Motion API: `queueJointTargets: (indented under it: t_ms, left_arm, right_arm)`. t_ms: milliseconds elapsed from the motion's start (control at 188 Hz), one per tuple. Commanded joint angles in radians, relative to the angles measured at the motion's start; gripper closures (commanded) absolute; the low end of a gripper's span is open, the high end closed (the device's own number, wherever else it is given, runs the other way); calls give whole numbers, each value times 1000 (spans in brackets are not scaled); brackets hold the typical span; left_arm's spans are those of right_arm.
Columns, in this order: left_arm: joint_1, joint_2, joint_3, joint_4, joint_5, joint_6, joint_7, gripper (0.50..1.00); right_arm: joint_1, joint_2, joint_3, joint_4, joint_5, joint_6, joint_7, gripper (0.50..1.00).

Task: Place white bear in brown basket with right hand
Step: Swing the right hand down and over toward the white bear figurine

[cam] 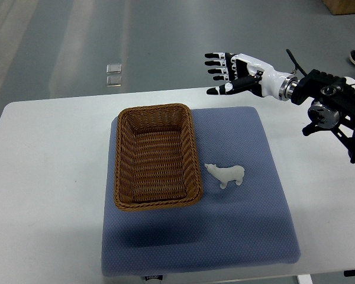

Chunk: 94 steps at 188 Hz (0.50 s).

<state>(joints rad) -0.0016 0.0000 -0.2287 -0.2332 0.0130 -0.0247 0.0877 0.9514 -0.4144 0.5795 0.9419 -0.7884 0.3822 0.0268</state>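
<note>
A blue mat [225,231] covers the white bench [41,195]. On the mat, the white bear [226,174] stands just right of the empty brown basket [157,157]. Beyond the bench's far edge, the right robot hand [225,72] hovers with fingers spread, holding nothing.

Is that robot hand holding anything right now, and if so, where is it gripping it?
Nothing. The right hand is open and empty; the bear lies on the mat.
</note>
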Motion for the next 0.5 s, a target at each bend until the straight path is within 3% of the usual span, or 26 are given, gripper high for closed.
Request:
queueJointTargets:
  t_ms: [0,111,239,350,494]
  left_arm:
    - [0,0,-1,-1,1,-1,0,500]
    - [0,0,0,-20,-1,-1,0,500]
    - [0,0,-1,-37,1,0,0,500]
    - [0,0,0,-44,1,0,0,500]
    - [0,0,2,-43,-1,0,0,500]
  right_arm:
    - [136,-96,-200,57,-52,63,-45,568]
    - [293,-179,-359,133,-48,132,-99,568]
    - [467,-300,-471,339,-37,227,-140,568]
    - [520,-365,-506,459,-25,229,-142,568]
    - [510,-377,-538,472,-29,229,-145,568]
